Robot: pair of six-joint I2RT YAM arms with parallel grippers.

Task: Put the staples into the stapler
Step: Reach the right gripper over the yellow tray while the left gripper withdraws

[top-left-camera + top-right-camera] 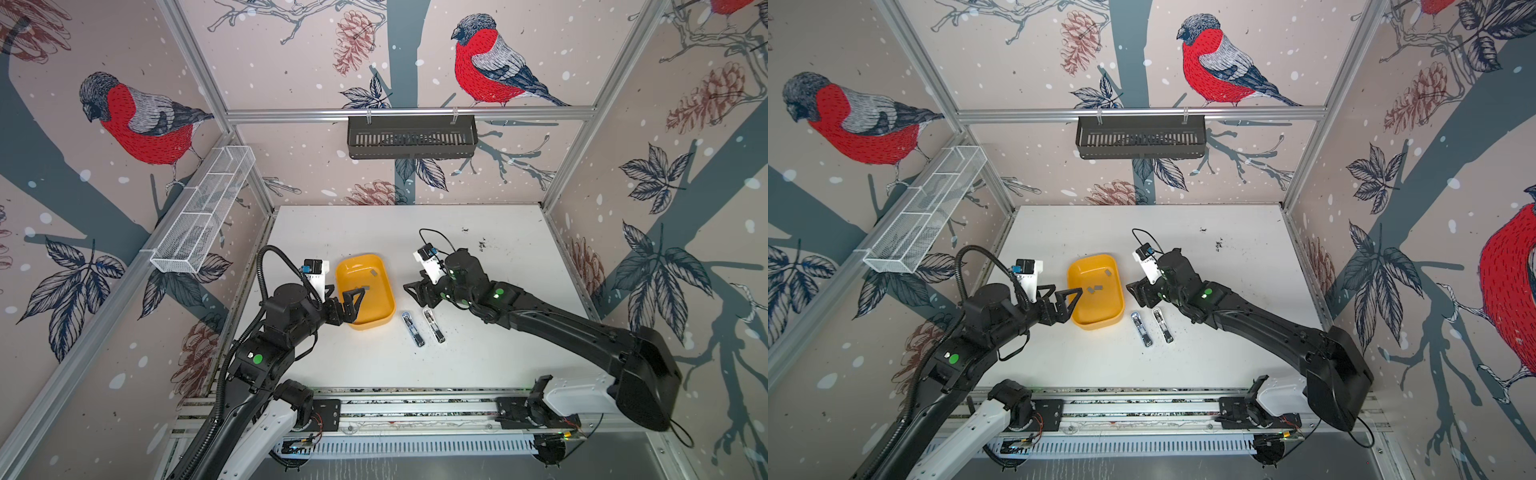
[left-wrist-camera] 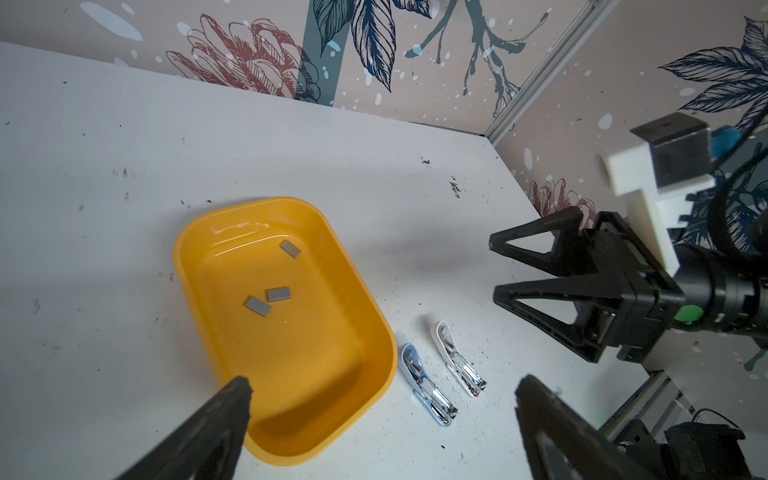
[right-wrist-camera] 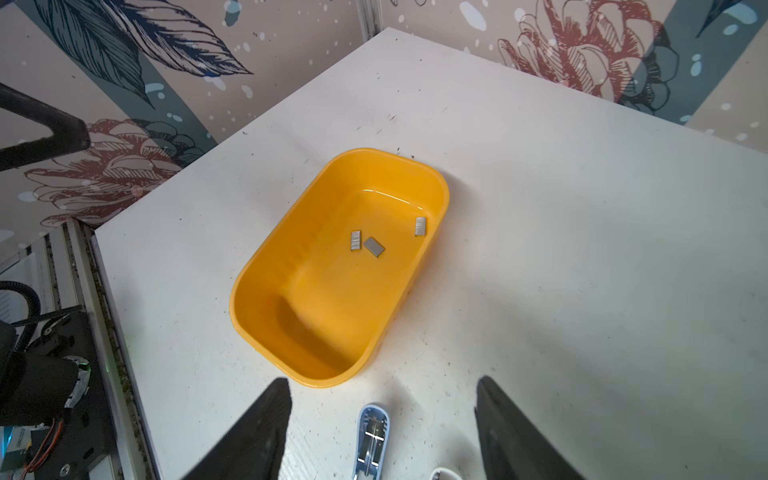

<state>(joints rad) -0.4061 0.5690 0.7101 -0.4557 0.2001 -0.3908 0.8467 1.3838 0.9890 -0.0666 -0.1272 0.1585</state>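
Three staples point(image 2: 289, 248) point(image 2: 278, 294) point(image 2: 258, 306) lay flat on the floor of a yellow tray point(image 2: 332, 374). Two sat close together near its middle and the third lay apart, nearer the tray's far end. In both top views the tray point(image 1: 374, 307) stood near the centre of the white bench point(image 1: 478, 357).

Just to the right of the tray's lower corner lay a blue stapler point(image 1: 413, 329) and a white stapler point(image 1: 434, 325). They were side by side on the bench, close but not touching, with their shiny metal parts showing. No staple was in either one as far as could be seen.

The left pincer point(image 1: 1068, 289) reached over the tray's left rim with its jaws spread wide and nothing between them. The right pincer point(image 2: 494, 266) hung above the bench to the right of the tray, over the upper ends of the staplers. Its jaws were also apart and gripped nothing. In the right wrist view the blue stapler point(image 3: 372, 444) showed at the bottom of the frame between that pincer's two dark fingers point(image 3: 257, 432), and the staples point(image 3: 374, 247) lay further up in the tray.
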